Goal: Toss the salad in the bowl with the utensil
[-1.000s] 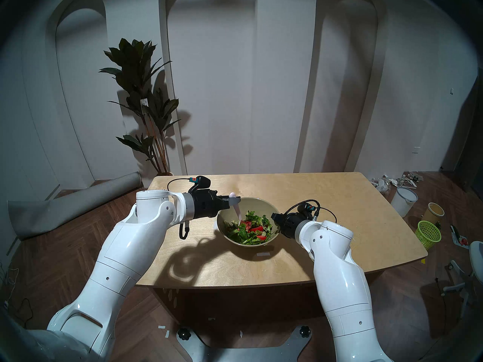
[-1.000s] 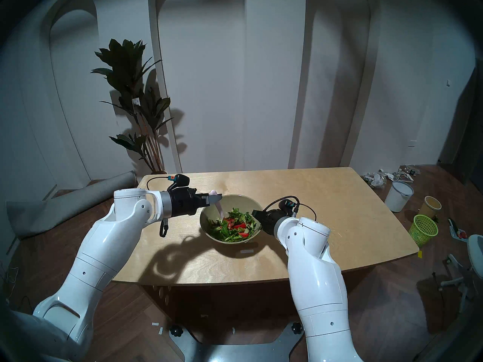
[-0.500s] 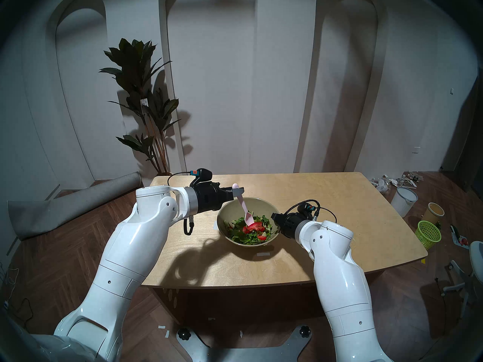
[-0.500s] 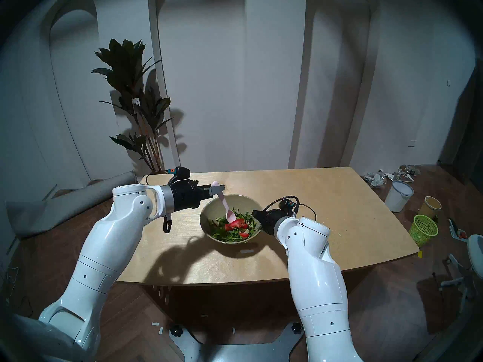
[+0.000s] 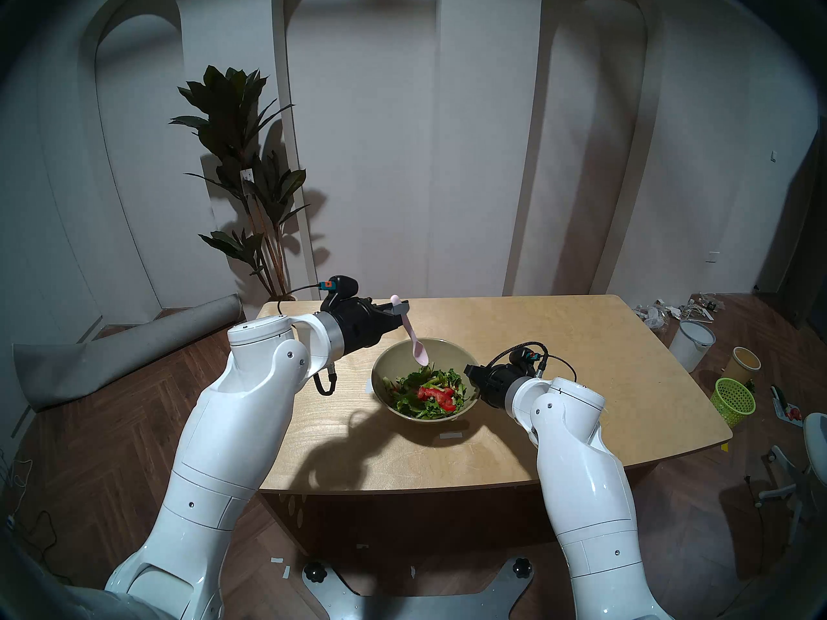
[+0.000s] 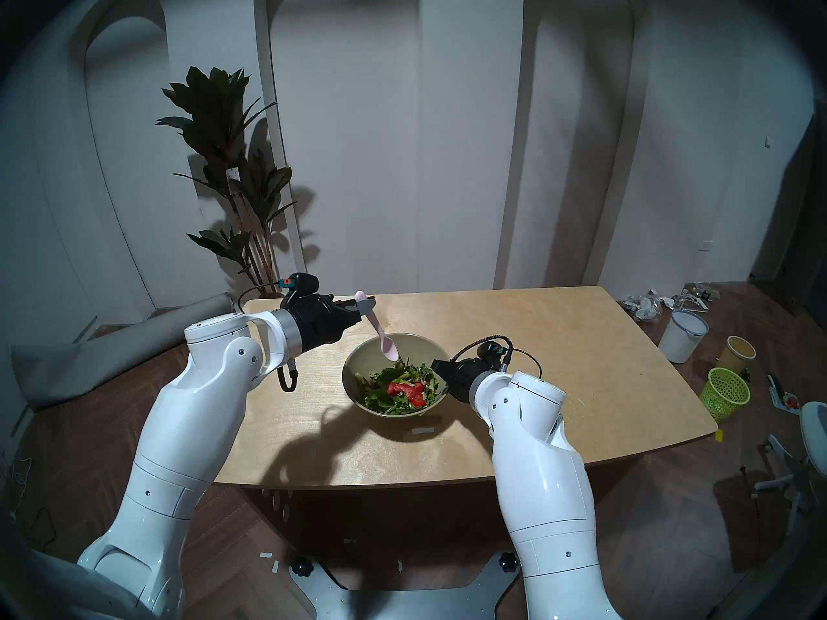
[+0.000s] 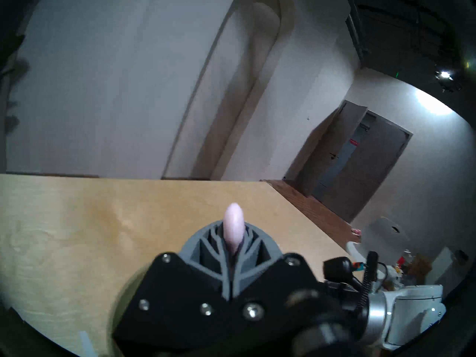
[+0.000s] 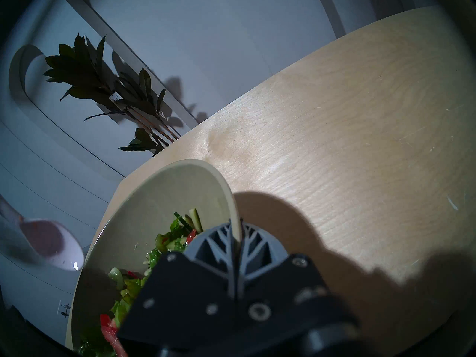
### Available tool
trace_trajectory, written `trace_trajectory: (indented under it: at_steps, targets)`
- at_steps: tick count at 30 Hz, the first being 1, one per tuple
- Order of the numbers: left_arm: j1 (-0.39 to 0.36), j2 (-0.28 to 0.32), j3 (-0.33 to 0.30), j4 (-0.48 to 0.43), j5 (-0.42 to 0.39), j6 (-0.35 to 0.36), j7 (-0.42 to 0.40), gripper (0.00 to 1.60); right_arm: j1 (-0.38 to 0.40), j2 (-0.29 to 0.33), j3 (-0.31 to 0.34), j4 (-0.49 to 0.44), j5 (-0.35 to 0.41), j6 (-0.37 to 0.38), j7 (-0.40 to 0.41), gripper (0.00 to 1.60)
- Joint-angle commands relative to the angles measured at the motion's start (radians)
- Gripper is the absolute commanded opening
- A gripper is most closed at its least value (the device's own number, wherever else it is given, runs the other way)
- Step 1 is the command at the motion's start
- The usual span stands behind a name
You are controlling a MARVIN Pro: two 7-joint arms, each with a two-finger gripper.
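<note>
Lifted clear of salad [image 5: 427, 393], pink spoon [image 5: 414, 341] hangs clamped in left gripper [image 5: 401, 310]; right gripper [image 8: 235, 241] pinches bowl [image 5: 389, 364] rim; next plunge looks due.

Salad [image 5: 427, 393] in bowl [image 5: 394, 359] on table [image 5: 581, 346], spoon [image 5: 414, 341] above.

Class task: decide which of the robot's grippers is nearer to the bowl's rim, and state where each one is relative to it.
Right. The right gripper is shut on the bowl at its rim. The left gripper holds the pink spoon above and beyond the rim's far left side, not touching it.
</note>
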Motion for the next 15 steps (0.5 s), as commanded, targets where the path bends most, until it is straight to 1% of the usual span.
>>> trace_trajectory:
  at_steps: [1, 2, 3, 4, 5, 6, 8, 9, 10, 11, 15]
  targets:
    - [0.07, -0.052, -0.029, -0.119, 0.06, -0.037, 0.126, 0.0, 0.01, 0.0, 0.0, -0.017, 0.001, -0.002, 0.003, 0.0]
    - [0.073, -0.063, -0.03, -0.122, 0.057, -0.03, 0.137, 0.0, 0.01, 0.0, 0.0, -0.017, 0.001, -0.002, 0.003, 0.0]
    - [0.084, -0.06, -0.023, -0.156, 0.069, -0.024, 0.178, 0.0, 0.011, 0.0, 0.0, -0.017, 0.001, -0.002, 0.003, 0.0]
    - [0.087, -0.071, -0.02, -0.162, 0.07, -0.02, 0.195, 0.0, 0.011, 0.0, 0.0, -0.017, 0.001, -0.002, 0.003, 0.0]
    - [0.082, -0.073, -0.013, -0.154, 0.073, -0.007, 0.193, 0.0, 0.011, 0.0, 0.0, -0.017, 0.001, -0.002, 0.003, 0.0]
    - [0.097, -0.076, -0.008, -0.185, 0.079, -0.003, 0.221, 0.0, 0.011, 0.0, 0.0, -0.016, 0.001, -0.002, 0.003, 0.0]
    - [0.114, -0.079, 0.007, -0.212, 0.089, 0.018, 0.251, 0.0, 0.011, 0.0, 0.0, -0.016, 0.001, -0.002, 0.003, 0.0]
    - [0.113, -0.084, 0.018, -0.201, 0.097, 0.02, 0.268, 0.0, 0.011, 0.0, 0.0, -0.016, 0.001, -0.002, 0.003, 0.0]
    - [0.135, -0.085, 0.023, -0.237, 0.102, 0.037, 0.294, 0.0, 0.011, 0.0, 0.0, -0.016, 0.001, -0.002, 0.003, 0.0]
    - [0.136, -0.087, 0.036, -0.237, 0.117, 0.036, 0.315, 0.0, 0.011, 0.0, 0.0, -0.016, 0.001, -0.002, 0.003, 0.0]
    - [0.162, -0.105, 0.067, -0.288, 0.144, 0.059, 0.385, 0.0, 0.011, 0.0, 0.0, -0.016, 0.001, -0.002, 0.003, 0.0]
